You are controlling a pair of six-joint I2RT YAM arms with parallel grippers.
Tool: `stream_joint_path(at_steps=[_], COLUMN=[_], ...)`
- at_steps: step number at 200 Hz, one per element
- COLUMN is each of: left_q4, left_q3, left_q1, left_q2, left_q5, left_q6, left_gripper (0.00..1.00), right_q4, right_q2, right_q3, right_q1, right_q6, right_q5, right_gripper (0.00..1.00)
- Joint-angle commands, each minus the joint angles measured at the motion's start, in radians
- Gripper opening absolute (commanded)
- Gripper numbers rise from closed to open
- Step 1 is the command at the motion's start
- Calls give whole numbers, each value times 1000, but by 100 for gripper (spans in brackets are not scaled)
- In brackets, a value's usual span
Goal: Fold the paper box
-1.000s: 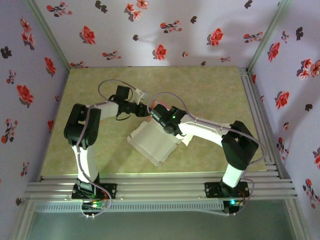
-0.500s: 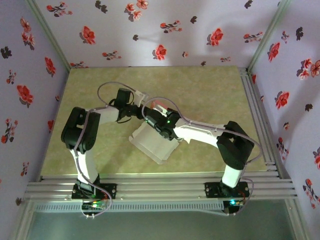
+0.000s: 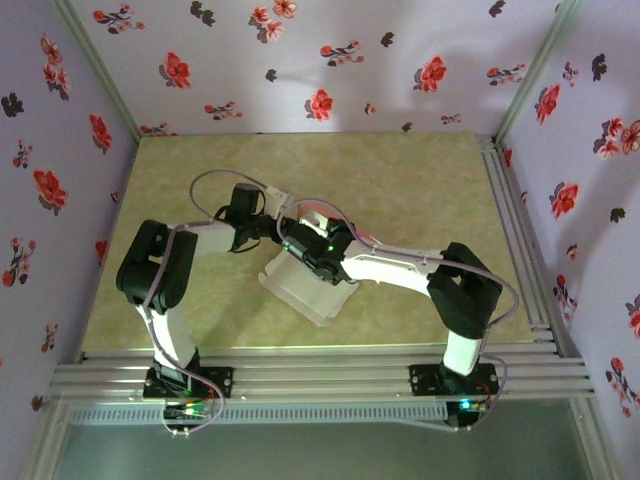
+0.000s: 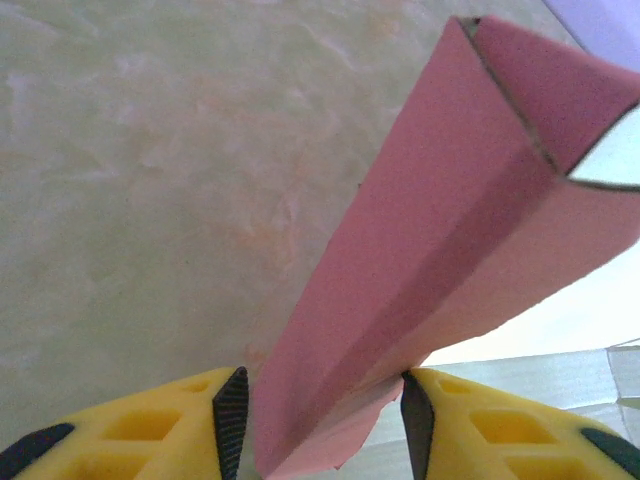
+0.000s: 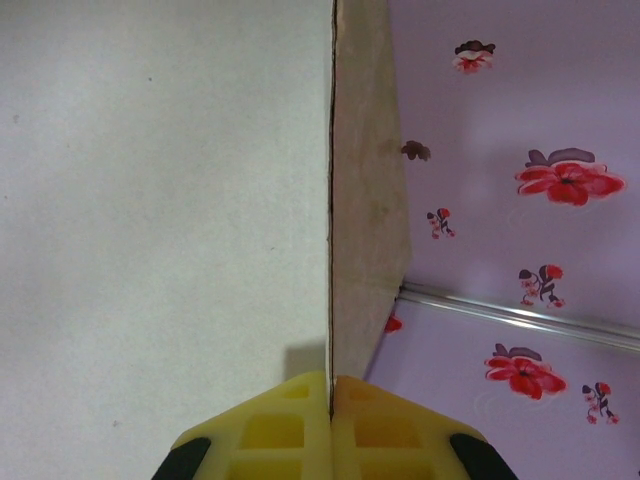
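Observation:
The paper box (image 3: 303, 288) lies half-folded at the middle of the table, pale face up, with a pink flap raised at its far edge. My left gripper (image 3: 272, 228) reaches that far edge from the left. In the left wrist view the folded salmon-pink flap (image 4: 440, 200) fills the gap between the black pads (image 4: 231, 415), and the gripper (image 4: 318, 410) is part open around it. My right gripper (image 3: 297, 250) sits just beside the left one. In the right wrist view it (image 5: 331, 385) is shut on the thin upright edge of a white panel (image 5: 150, 200), with the table top beyond it.
The green mottled table (image 3: 420, 180) is ringed by floral walls. An aluminium rail (image 3: 515, 220) runs down the right side and more rails (image 3: 320, 375) cross the near edge. Both arms' cables loop over the box area.
The right arm has shifted slightly left, its gripper still close to the left one. The box has stayed in nearly the same place.

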Motion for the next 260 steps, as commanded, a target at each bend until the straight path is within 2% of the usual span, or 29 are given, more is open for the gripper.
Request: stream_joint_path(at_steps=[1,39,167,260], left_q4=[-9,-15,-37,-3], left_q3=[9,6,-40,-102], left_q1=[3,4,2,35], left_q2=[-46,-39,-59,-143], left_q5=[8,73,118,185], left_q6=[7,15,42,-6], left_gripper=[48,48,50,48], right_q4=[-13,-40,-43,73], right_q2=[-6,-24,-44,-27], right_q3=[14,15,-18,-94], right_q1=[9,10,24,49], right_q6=[-7,24,43,-20], right_q5=[-6,-40,-34,77], right_gripper=[0,0,0,0])
